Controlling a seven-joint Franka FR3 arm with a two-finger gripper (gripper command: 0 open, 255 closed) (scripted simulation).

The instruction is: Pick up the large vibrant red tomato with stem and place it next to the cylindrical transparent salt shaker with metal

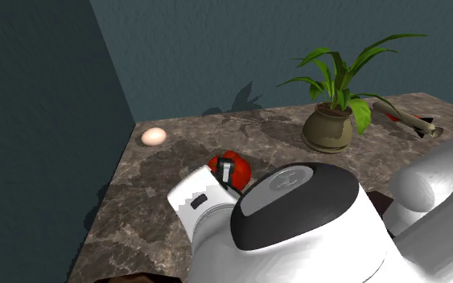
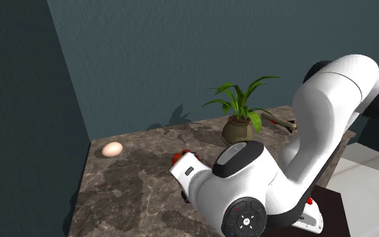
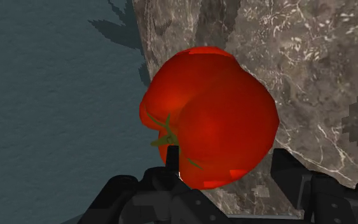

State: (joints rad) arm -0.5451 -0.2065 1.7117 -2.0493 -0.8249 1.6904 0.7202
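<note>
Found the gripper (image 3: 225, 156) closed on the red tomato (image 3: 209, 118), with one black finger pressed to each flank and the green stem turned towards the left-hand finger. Cannot tell whether resting on the desk (image 1: 160, 201) or raised just clear of it.

Placed, in the shoulder view, near the middle of the mottled brown stone desk, close in front of the white arm (image 1: 297, 217) and partly masked by its wrist.

Noted round about:
- A pale egg (image 1: 154, 137) at the desk's far corner on the shoulder view's left, beside the dark teal wall (image 1: 216, 48) and well apart from the tomato.
- A potted plant (image 1: 329, 129) in a squat brown pot with long green leaves, further back and towards the shoulder view's right, near the rear wall.
- Beyond the pot, at the right-hand edge, an elongated grey item (image 1: 409, 120) lying on its side with a dark end and a touch of red behind it — too small to identify.

Recorded bare stone between tomato and pot. Recorded the pot itself as standing between the tomato and the grey item. Lost sight of the desk's near right portion behind the arm in both exterior views.
</note>
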